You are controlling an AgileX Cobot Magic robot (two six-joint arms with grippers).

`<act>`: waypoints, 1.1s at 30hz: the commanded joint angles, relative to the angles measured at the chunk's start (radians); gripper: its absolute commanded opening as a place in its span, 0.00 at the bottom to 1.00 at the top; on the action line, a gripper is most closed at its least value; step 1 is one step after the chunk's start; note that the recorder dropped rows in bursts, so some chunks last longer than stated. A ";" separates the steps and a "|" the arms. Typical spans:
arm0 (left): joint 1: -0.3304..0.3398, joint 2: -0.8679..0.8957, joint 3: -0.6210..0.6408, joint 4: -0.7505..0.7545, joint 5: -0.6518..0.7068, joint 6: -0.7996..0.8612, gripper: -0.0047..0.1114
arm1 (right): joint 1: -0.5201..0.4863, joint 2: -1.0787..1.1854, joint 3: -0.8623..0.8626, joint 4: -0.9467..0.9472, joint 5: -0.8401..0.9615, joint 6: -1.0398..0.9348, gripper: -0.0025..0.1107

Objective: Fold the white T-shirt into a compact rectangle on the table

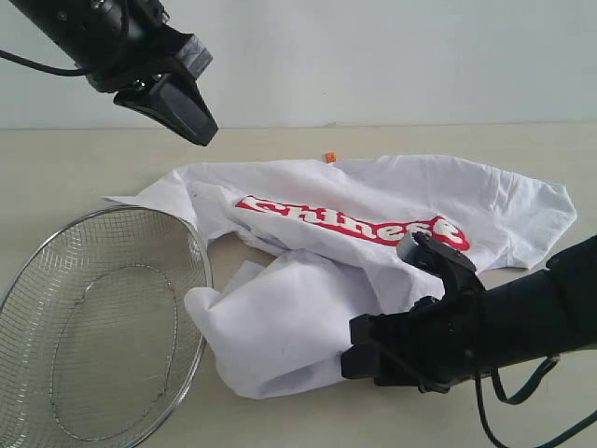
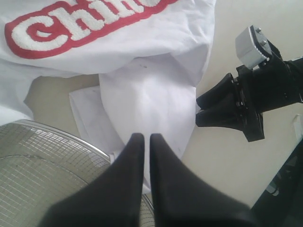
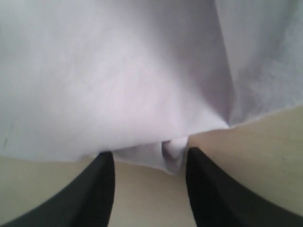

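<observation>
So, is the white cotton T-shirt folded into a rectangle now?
Not folded. The white cotton T-shirt lies rumpled on the pale beige table: its lower part is flipped up unevenly, and the red chest banner shows.

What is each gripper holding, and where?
Nothing held. The left gripper is shut and empty, raised; right gripper is open, jaws either side of an edge fold of the white cotton T-shirt.

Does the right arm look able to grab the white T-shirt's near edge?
Probably yes: the right tool stands open at the white T-shirt, a fold of its edge between the jaws, nothing in between.
</observation>
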 commanded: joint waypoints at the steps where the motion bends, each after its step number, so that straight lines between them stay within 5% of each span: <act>1: -0.002 -0.009 0.004 -0.014 0.002 0.003 0.08 | 0.004 0.001 0.005 -0.008 -0.050 -0.022 0.42; 24: -0.002 -0.009 0.004 -0.014 0.002 0.003 0.08 | 0.039 0.001 0.005 -0.002 -0.064 -0.034 0.41; 27: -0.002 -0.009 0.004 -0.014 0.002 0.003 0.08 | 0.039 0.001 0.005 -0.002 -0.064 -0.034 0.31; 30: -0.002 -0.009 0.004 -0.014 0.002 0.003 0.08 | 0.039 0.001 0.005 -0.002 -0.067 -0.032 0.09; 33: -0.002 -0.009 0.004 -0.014 0.002 0.003 0.08 | 0.039 0.001 0.005 -0.002 -0.067 -0.035 0.02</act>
